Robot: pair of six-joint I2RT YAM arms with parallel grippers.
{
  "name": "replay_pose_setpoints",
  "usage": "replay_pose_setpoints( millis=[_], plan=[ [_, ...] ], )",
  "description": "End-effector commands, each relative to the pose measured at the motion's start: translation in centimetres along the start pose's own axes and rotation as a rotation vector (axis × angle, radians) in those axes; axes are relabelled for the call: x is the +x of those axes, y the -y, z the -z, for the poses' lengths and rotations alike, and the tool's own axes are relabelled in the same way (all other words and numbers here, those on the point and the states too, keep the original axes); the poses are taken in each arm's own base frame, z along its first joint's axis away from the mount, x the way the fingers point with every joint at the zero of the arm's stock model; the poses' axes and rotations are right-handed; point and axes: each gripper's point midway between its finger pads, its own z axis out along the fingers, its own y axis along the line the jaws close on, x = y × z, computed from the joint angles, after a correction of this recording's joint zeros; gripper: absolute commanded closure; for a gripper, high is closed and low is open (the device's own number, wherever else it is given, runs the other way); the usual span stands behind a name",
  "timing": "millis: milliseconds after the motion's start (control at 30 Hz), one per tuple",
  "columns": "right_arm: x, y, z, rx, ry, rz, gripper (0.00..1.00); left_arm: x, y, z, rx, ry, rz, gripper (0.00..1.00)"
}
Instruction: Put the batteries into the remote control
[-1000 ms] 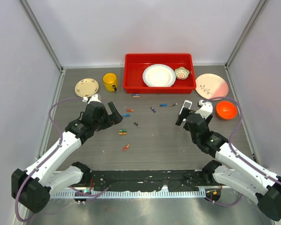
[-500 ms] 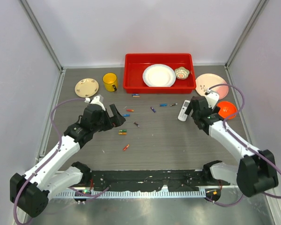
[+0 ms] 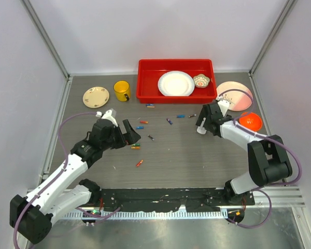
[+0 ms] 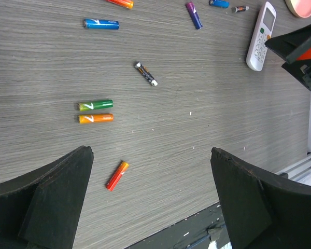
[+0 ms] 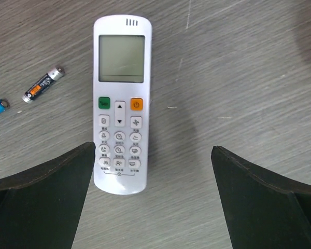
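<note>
Grey table, right hand wide open, empty, above remote control

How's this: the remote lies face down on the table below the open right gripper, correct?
Not quite: the remote control lies face up, screen and buttons showing in the right wrist view. It is on the table below the open right gripper.

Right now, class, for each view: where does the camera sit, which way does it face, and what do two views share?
Top external: above and behind the robot, looking down on the table; left gripper and right gripper show.
Left wrist: rides the left gripper, facing down at batteries; own open fingers below.
Right wrist: straight above the remote control; own open fingers below.
Shared: the remote control, in both wrist views.
</note>
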Motion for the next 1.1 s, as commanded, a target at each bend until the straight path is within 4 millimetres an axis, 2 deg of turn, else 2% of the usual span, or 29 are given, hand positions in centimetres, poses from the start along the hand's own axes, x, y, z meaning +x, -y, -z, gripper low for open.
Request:
replay_pose_setpoints(
  millis=[0, 67, 100, 133, 533, 667, 800, 900, 967, 1033, 1067],
  plan=[
    [-2.7, -2.7, -0.3, -0.064, 0.054, -0.046, 0.0, -0.8, 1.6, 0.4, 0.074, 0.04, -0.013, 0.0],
    [-2.1, -2.9, -1.0, -0.05, 0.028, -0.03, 0.0, -0.8, 1.5, 0.3, 0.069, 0.036, -0.01, 0.0],
    [-2.5, -3.1, -1.1, -0.041, 0.035, -0.03, 0.02, -0.7, 1.4, 0.2, 0.068, 0.033, -0.009, 0.0],
    [-1.9, -3.0, -1.8, -0.022, 0.013, -0.019, 0.03, -0.7, 1.4, 0.2, 0.067, 0.034, -0.01, 0.0],
    [-0.5, -3.9, -3.3, 0.027, -0.035, 0.013, 0.18, -0.7, 1.0, 0.2, 0.046, 0.04, 0.002, 0.01],
    [0.2, -3.8, -3.6, 0.037, -0.05, 0.026, 0.3, -0.7, 0.9, 0.4, 0.045, 0.045, 0.002, 0.01],
    [1.2, -3.3, -3.6, 0.042, -0.066, 0.039, 0.36, -0.6, 0.8, 0.5, 0.042, 0.046, 0.005, 0.01],
    [1.0, -3.0, -2.9, 0.029, -0.049, 0.033, 0.45, -0.7, 0.7, 0.5, 0.04, 0.048, 0.007, 0.01],
    [0.1, -3.5, -1.2, -0.01, -0.011, 0.036, 0.5, -0.7, 0.7, 0.6, 0.037, 0.05, 0.007, 0.02],
    [0.5, -4.0, 0.2, -0.035, 0.004, 0.066, 0.54, -0.8, 0.7, 0.6, 0.035, 0.054, 0.01, 0.02],
    [-0.1, -4.2, 1.6, -0.057, 0.025, 0.067, 0.56, -0.8, 0.6, 0.5, 0.034, 0.053, 0.01, 0.02]
  ],
)
